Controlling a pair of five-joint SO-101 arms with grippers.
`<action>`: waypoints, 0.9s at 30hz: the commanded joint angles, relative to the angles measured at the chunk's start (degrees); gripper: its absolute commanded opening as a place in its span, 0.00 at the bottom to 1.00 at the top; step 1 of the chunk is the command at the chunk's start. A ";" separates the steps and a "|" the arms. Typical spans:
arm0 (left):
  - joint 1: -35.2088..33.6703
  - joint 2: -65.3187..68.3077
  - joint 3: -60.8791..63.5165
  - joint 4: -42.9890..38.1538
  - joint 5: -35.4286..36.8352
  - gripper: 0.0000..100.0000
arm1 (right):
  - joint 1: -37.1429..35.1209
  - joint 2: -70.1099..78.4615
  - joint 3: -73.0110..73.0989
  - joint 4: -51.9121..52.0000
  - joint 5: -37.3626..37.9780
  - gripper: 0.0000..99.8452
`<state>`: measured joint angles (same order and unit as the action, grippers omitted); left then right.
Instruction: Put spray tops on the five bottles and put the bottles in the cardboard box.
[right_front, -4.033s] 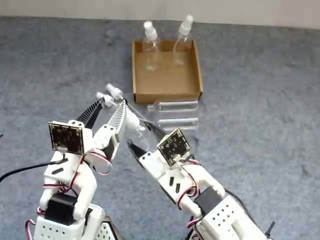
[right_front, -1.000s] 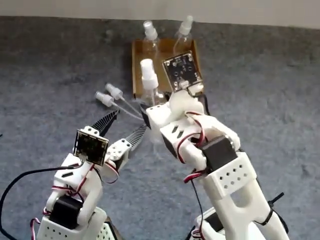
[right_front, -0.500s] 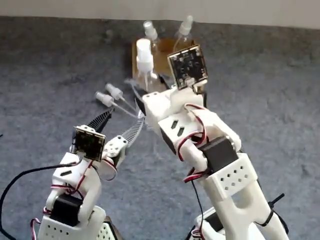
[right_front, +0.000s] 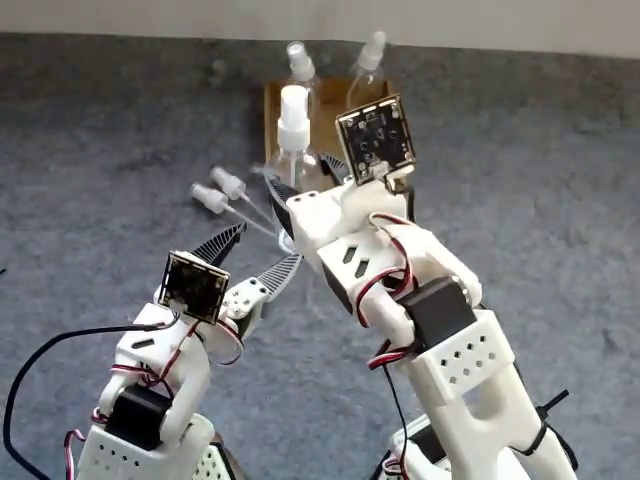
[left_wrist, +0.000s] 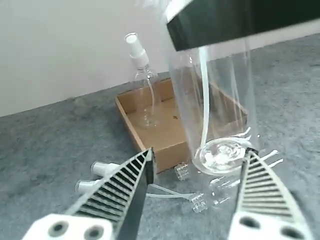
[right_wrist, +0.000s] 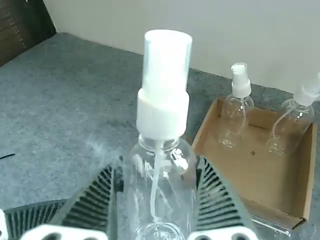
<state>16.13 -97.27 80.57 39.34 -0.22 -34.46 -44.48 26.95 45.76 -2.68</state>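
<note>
Bottle higher, upright in right pincer

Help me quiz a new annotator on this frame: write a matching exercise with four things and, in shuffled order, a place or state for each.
Things:
1. cardboard box
2. loose spray tops
3. left end effector
4. held bottle

Places or states:
A. open
B. upright in the right end effector, spray top on
C. lying on the carpet beside the box
D. has two capped bottles standing inside

Pairs: 1-D, 2-C, 3-A, 4-B
</note>
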 joint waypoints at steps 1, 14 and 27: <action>0.57 0.13 -0.22 -0.97 -0.18 0.23 | 5.14 -1.63 -0.57 -6.90 4.13 0.00; -9.98 3.56 0.31 -4.66 0.26 0.19 | 15.60 20.35 -0.31 -29.23 4.31 0.00; -11.03 48.31 -16.84 -3.08 0.18 0.19 | 15.96 29.85 -1.10 -45.14 4.75 0.00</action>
<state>6.02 -58.15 68.18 35.91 -0.22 -19.34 -14.15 29.67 4.44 1.27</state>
